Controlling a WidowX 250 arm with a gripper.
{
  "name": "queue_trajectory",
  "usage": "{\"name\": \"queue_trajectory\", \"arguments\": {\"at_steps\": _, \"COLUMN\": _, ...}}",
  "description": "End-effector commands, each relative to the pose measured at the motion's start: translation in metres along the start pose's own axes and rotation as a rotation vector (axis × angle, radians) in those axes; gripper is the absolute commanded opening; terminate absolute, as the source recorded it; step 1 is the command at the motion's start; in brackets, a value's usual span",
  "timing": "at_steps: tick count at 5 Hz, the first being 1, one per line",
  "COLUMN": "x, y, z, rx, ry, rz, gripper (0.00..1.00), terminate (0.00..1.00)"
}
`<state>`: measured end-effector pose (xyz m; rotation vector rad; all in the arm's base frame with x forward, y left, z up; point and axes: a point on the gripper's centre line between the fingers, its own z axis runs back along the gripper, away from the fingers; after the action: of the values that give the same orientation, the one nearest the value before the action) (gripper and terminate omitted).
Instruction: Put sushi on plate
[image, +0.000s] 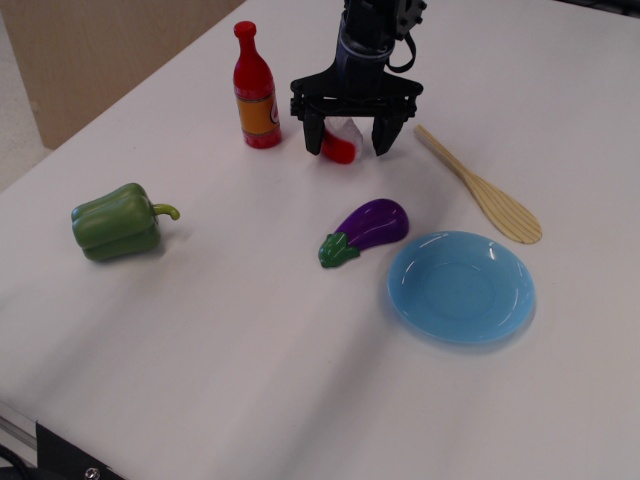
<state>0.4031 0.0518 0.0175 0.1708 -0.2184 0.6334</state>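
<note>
Red-topped sushi (342, 141) between pincer (350, 137) jaws

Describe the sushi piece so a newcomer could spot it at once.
Start at the tall red plastic bottle at the back of the white table; just to its right hangs the black tool, fingers spread. Between those fingers sits the small white rice block with a red topping, far shorter than the bottle and the only red-and-white item.

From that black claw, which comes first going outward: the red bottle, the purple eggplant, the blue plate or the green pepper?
Measured from the gripper:
1. Red bottle, just to its left in the picture.
2. Eggplant, below it, toward the camera; only slightly farther than the bottle.
3. Plate, lower right.
4. Green pepper, far left.
</note>
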Motion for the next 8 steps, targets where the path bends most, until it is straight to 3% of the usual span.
{"name": "queue_trajectory", "arguments": {"at_steps": 1, "x": 0.009, "y": 0.011, "z": 0.015, "rx": 0.029, "ry": -0.039, "rz": 0.106, "gripper": 1.0, "terminate": 0.0}}
{"name": "queue_trajectory", "arguments": {"at_steps": 2, "x": 0.009, "y": 0.014, "z": 0.013, "rx": 0.031, "ry": -0.058, "rz": 0.201, "gripper": 1.0, "terminate": 0.0}}
{"name": "queue_trajectory", "arguments": {"at_steps": 3, "x": 0.01, "y": 0.013, "z": 0.011, "rx": 0.028, "ry": -0.055, "rz": 0.237, "gripper": 0.0, "terminate": 0.0}}
{"name": "queue_trajectory", "arguments": {"at_steps": 5, "x": 0.009, "y": 0.017, "z": 0.012, "rx": 0.014, "ry": -0.041, "rz": 0.154, "gripper": 0.0, "terminate": 0.0}}
{"name": "queue_trajectory", "arguments": {"at_steps": 6, "x": -0.032, "y": 0.013, "z": 0.029, "rx": 0.001, "ry": 0.002, "rz": 0.136, "gripper": 0.0, "terminate": 0.0}}
{"name": "queue_trajectory", "arguments": {"at_steps": 8, "x": -0.052, "y": 0.01, "z": 0.068, "rx": -0.1, "ry": -0.08, "rz": -0.075, "gripper": 0.0, "terminate": 0.0}}
